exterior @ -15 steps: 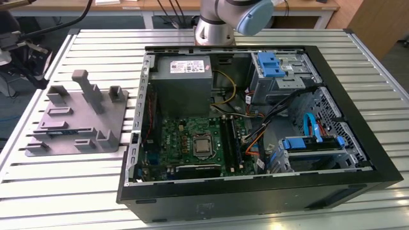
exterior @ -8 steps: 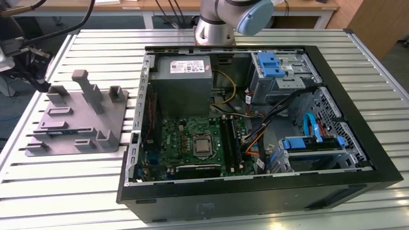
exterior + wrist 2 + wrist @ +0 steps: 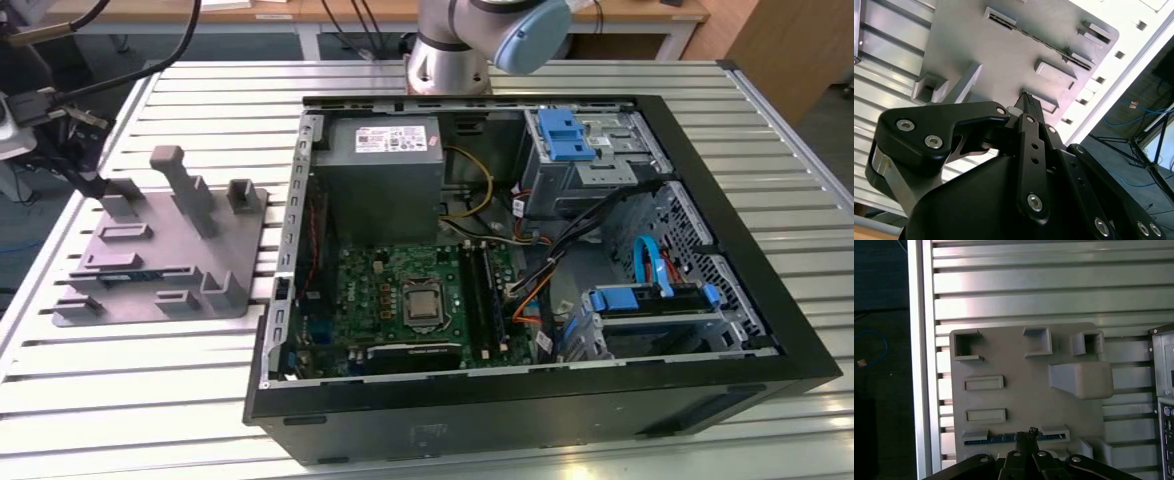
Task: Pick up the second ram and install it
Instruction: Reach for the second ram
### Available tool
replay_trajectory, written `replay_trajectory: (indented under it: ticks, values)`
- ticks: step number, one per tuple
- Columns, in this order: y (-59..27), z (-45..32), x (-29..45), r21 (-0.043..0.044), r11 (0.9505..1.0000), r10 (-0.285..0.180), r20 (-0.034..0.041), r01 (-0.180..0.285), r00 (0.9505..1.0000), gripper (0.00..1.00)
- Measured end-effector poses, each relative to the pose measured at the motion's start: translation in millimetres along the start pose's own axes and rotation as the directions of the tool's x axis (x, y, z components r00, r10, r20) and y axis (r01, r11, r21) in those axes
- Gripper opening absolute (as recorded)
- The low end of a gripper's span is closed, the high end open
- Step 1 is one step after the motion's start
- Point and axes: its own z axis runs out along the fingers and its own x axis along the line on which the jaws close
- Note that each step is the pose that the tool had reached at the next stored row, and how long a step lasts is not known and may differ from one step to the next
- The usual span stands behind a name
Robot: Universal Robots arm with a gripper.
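Ram [image 3: 999, 439] (in holder [image 3: 1019, 390]) under gripper [image 3: 1027, 434]

Robotics lab: slotted aluminium table [image 3: 134, 385], opened computer case [image 3: 534, 412], grey fixture plate [image 3: 160, 255], robot arm base [image 3: 447, 62].

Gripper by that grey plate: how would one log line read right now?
gripper: shut | over: grey holder plate | second ram: lying in plate, beneath fingertips | contact: cannot tell

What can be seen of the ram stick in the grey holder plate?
The second ram is a thin, long blue-green board seen edge-on. It stands on its long edge in a slot near one border of the grey holder plate, between grey blocks. The gripper hovers over its middle and hides that part.
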Motion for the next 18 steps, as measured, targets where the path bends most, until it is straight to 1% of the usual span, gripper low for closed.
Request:
replay_trajectory:
  ticks: [18]
  values:
    - [-1.2,15.9,2.5,0.0000,1.0000,0.000,-0.0001,0.000,1.0000,0.10]
